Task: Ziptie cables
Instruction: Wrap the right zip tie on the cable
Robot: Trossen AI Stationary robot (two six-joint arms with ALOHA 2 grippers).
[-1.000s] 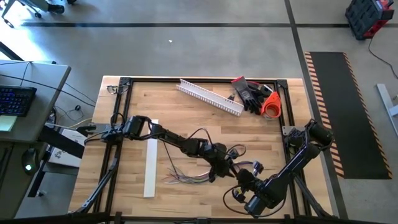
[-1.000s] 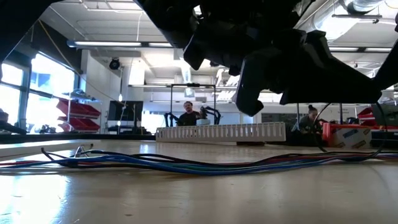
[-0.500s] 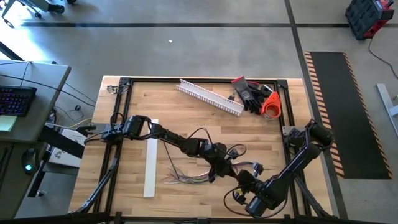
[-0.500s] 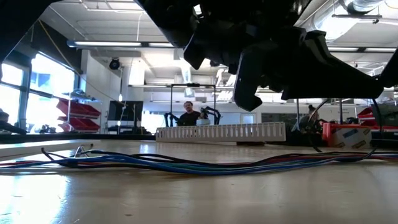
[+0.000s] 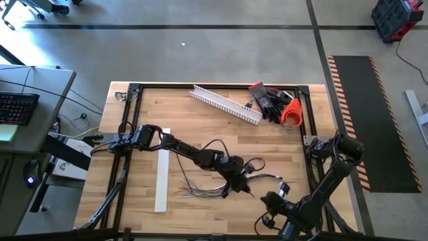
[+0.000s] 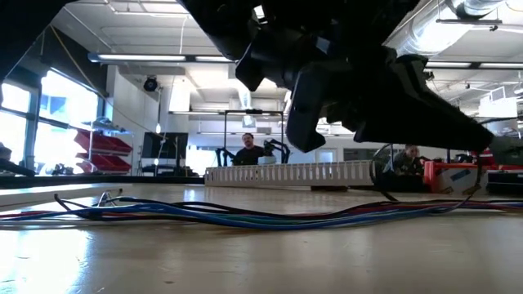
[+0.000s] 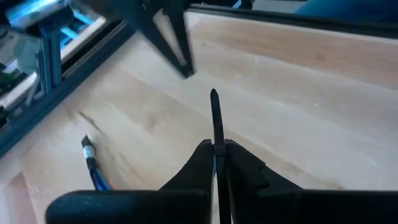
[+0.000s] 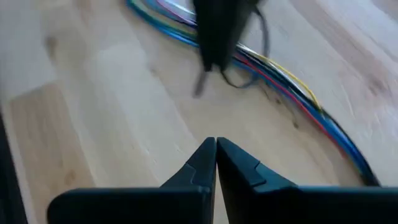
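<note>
Moved: since the earlier picture my right arm has pulled back toward the near edge of the table, and its gripper has gone away from the cables. My left arm has stayed in the middle.
Writing: I can read no words or brand names on anything here.
White strip [image 5: 162, 171]: flat on the wood on the left side, just beside the cables' loose ends.
Left gripper [image 5: 242, 189]: it hangs low over the middle of the table. Its fingers are pinched tight on a thin black zip tie [image 7: 215, 118] that sticks out past the tips.
Cables [image 5: 207, 190]: they lie on the table near the middle. Their loose ends fan out on the left, and the bunch runs right, under my left gripper. In the low view they stretch flat across the wood.
Right gripper [image 8: 216, 148]: it is low near the front edge, right of the cables. Its fingers are squeezed together with nothing between them.
White slotted channel [image 5: 225, 104]: it lies slanted at the far side of the table.
Gloves [image 5: 267, 100]: dark, with some red, just right of the channel.
Orange thing [image 5: 291, 114]: it touches the gloves, by the far right corner.
In the way: in the low view my dark arms fill the top and hide much of the room.
People: two people [image 6: 248, 149] sit far behind the table.
</note>
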